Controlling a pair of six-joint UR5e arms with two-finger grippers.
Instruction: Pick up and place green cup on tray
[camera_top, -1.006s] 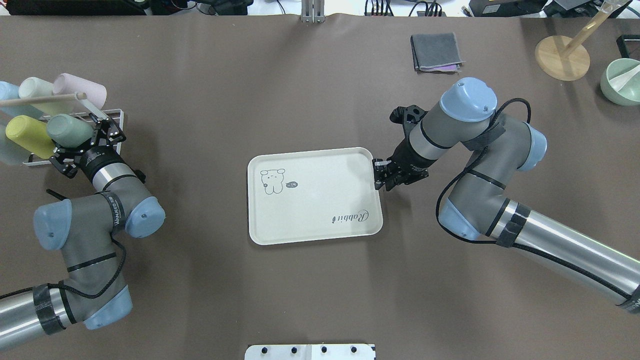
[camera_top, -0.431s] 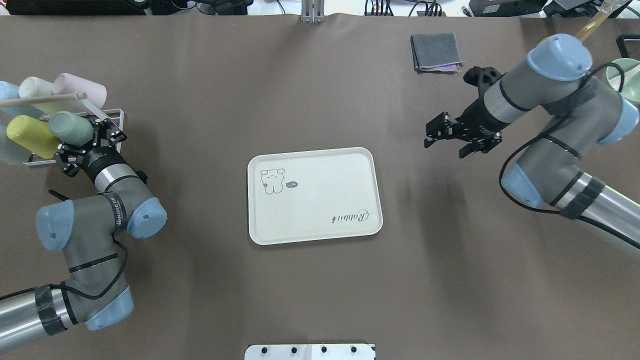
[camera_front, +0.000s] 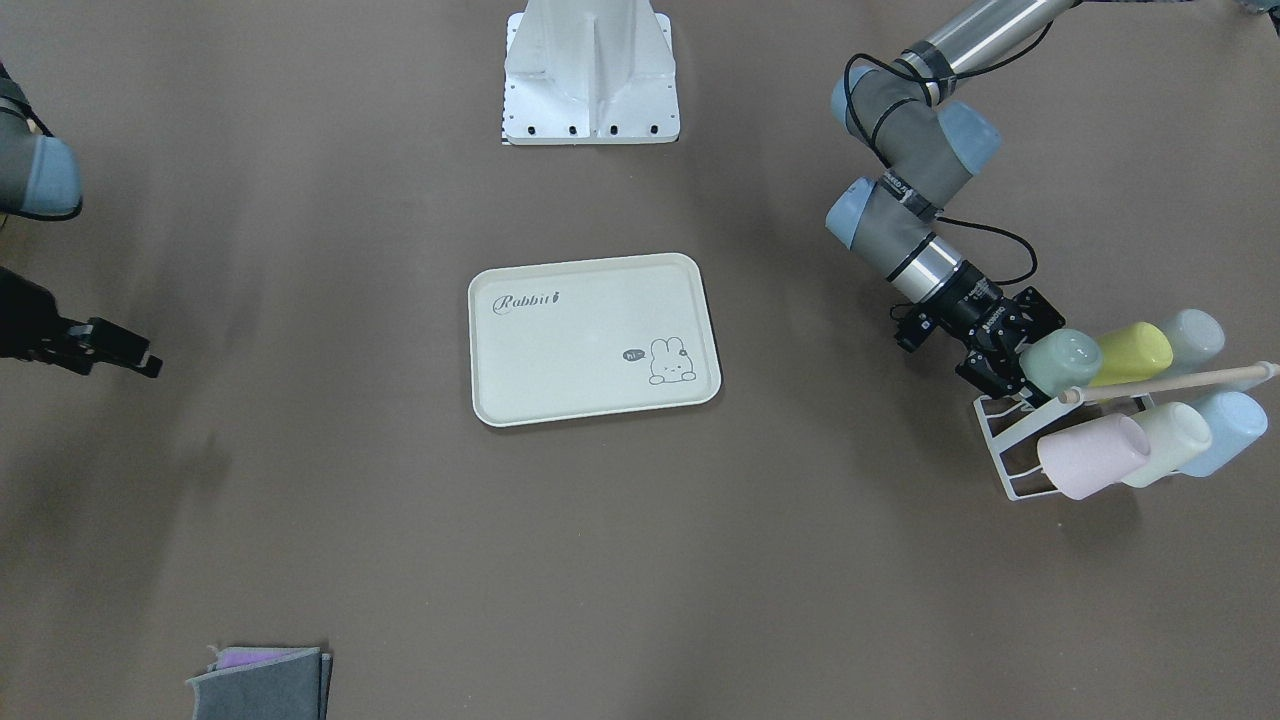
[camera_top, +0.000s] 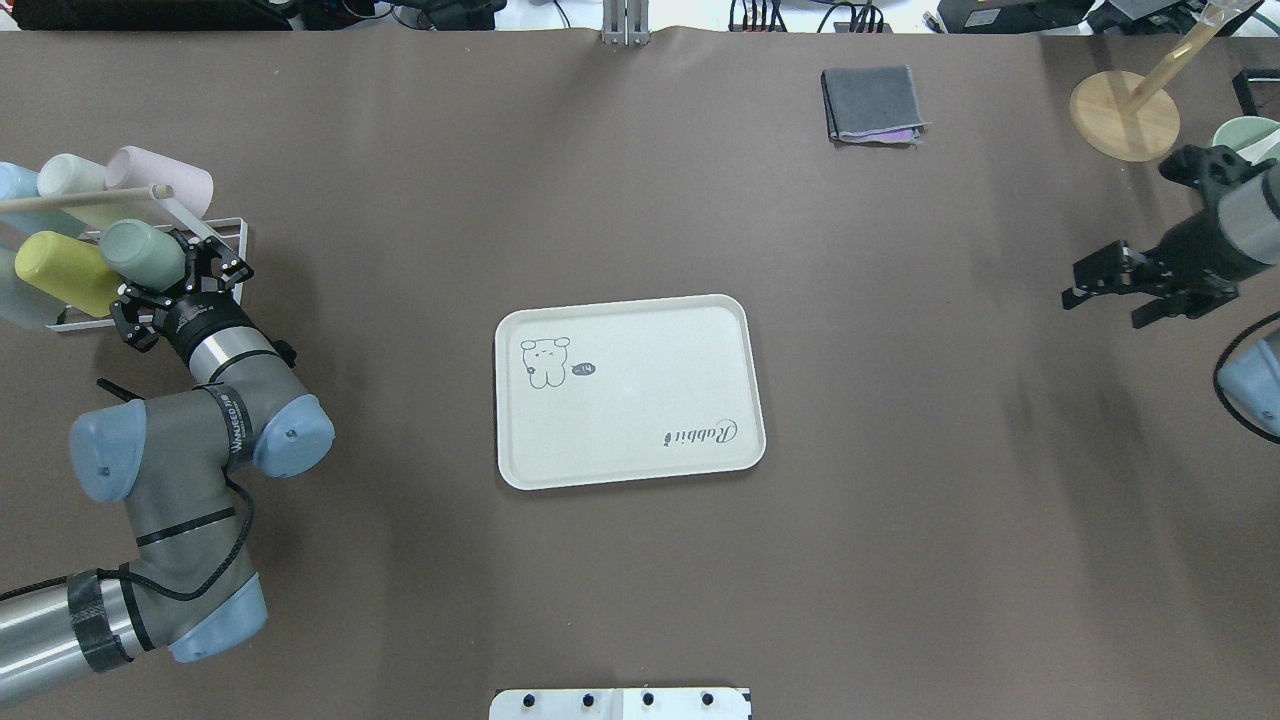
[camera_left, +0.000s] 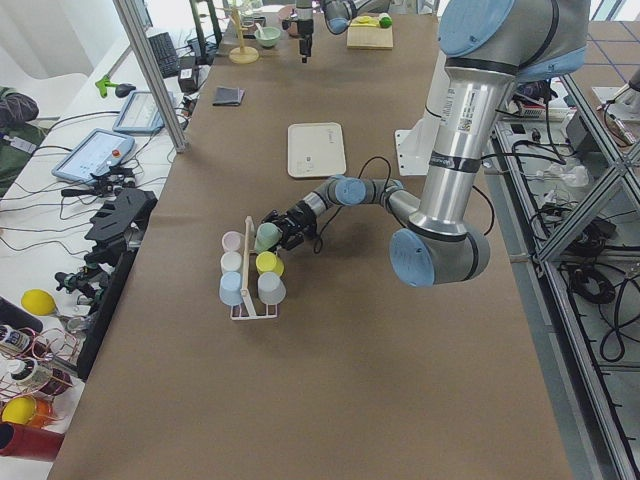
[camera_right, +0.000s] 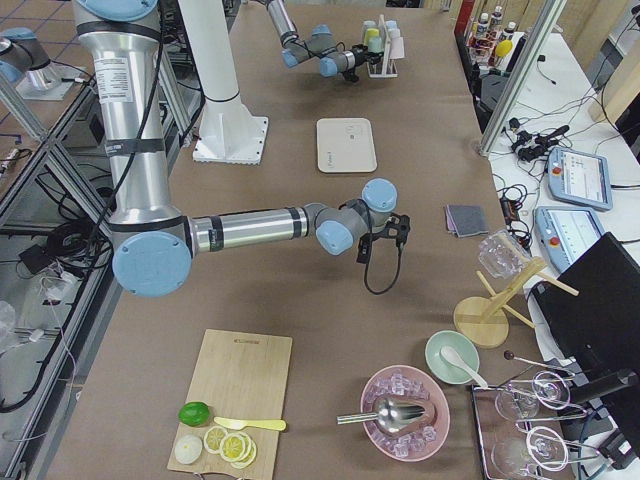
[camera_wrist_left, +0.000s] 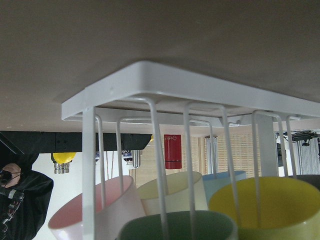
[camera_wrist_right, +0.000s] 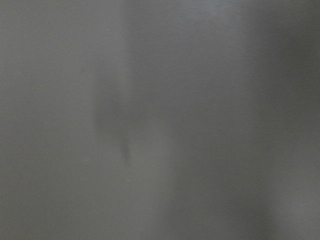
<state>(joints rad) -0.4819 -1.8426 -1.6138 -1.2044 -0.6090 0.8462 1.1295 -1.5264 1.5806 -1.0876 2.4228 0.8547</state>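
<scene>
Brown tabletop (camera_top: 640, 150), grasp step: green cup (camera_top: 140, 253) between left gripper (camera_top: 158, 275) fingers, clamping unclear; right gripper (camera_top: 1078, 283) fingers apart; next, lift cup off rack (camera_top: 238, 232) toward tray (camera_top: 640, 400)

Brown table (camera_top: 900, 550) carries tray (camera_top: 630, 400), wire rack (camera_wrist_left: 150, 75), folded cloth (camera_top: 872, 103).

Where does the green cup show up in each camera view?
Front-facing: the green cup is at the right edge, mid-height.
Overhead: far left, upper half.
Exterior left: left of centre.
Exterior right: among the cups at top centre, too small to single out.
Left wrist: bottom centre, rim only.
Right wrist: not in it.
Shared landmark: the white wire rack it hangs on.
</scene>
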